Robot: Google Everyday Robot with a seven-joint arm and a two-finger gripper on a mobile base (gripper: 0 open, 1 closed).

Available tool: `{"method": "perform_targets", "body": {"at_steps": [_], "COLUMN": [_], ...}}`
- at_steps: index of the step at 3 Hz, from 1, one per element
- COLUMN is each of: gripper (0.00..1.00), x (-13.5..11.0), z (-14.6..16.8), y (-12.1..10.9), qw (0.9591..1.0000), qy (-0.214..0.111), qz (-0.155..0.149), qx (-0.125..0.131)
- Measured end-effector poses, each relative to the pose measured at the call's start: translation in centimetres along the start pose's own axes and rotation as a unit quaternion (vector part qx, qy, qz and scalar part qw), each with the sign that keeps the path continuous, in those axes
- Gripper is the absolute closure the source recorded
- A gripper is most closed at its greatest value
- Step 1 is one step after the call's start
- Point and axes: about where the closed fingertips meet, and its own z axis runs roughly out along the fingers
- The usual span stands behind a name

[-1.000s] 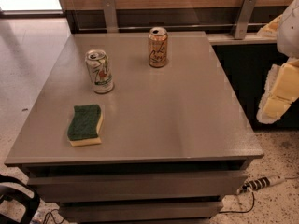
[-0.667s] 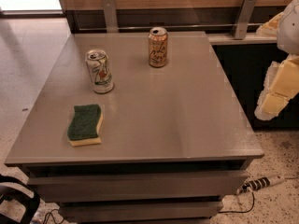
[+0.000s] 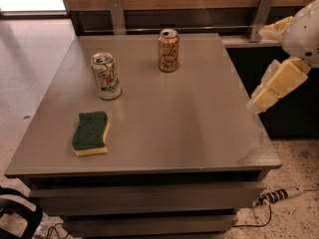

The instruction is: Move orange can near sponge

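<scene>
The orange can (image 3: 168,50) stands upright near the far edge of the grey table (image 3: 189,123), orange-gold with a silver top. The sponge (image 3: 90,132), dark green over yellow foam, lies flat at the table's front left. The two are far apart. My gripper (image 3: 271,88) hangs at the right side of the view, over the table's right edge, well to the right of the can and touching nothing.
A white can with green and red markings (image 3: 105,76) stands upright between the sponge and the orange can. A wooden wall panel with metal brackets (image 3: 117,14) runs behind the table. A power strip (image 3: 279,195) lies on the floor at the lower right.
My gripper has moved a little left, toward the table's right edge. The cans and the sponge have not moved.
</scene>
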Motion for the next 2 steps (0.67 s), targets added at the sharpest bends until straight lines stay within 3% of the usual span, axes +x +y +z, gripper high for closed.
{"method": "perform_targets", "body": {"at_steps": [1,2], "gripper": [0.0,0.0], "x": [-2.5,-4.3], "z": [2.5,4.5], "y": [-2.1,-3.9], "qw": [0.9968,0.9918], "qy": [-0.078,-0.122], "qz": [0.014,0.03], "qx": [0.006,0.022]}}
